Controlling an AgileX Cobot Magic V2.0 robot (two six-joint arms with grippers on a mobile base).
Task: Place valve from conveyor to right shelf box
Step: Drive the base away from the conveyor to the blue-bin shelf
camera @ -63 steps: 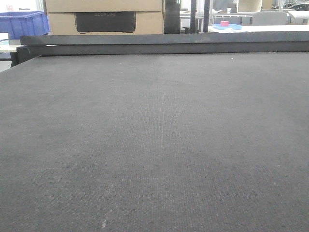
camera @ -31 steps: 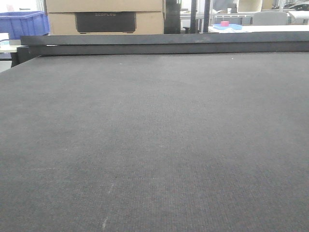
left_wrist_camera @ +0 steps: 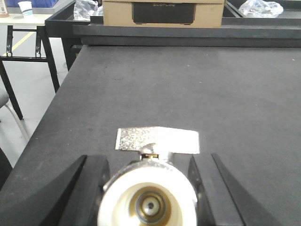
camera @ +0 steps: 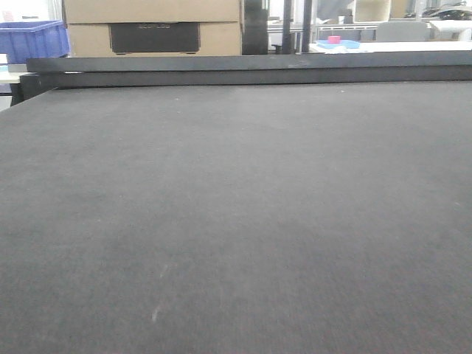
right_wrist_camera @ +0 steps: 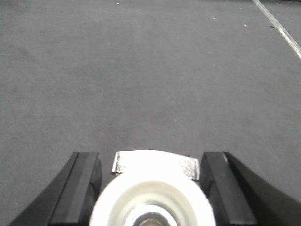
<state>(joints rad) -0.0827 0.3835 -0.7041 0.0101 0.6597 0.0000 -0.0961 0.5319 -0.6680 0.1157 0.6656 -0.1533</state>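
Gripping: left gripper point(left_wrist_camera: 150, 157) clamps valve point(left_wrist_camera: 149, 190), right gripper point(right_wrist_camera: 149, 155) clamps second valve point(right_wrist_camera: 151, 195) — long axes lengthwise between jaws; box seen.

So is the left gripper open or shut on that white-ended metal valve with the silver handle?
Shut on it: the left gripper has its black jaws against both sides of the white-ended metal valve, no gap showing.

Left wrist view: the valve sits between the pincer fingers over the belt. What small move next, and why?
Probably lift the left pincer slightly, straight up. Its fingers press both sides of the valve, so the grip looks made, and the conveyor looks close beneath. The shelf box is in view, so clear the belt before turning.
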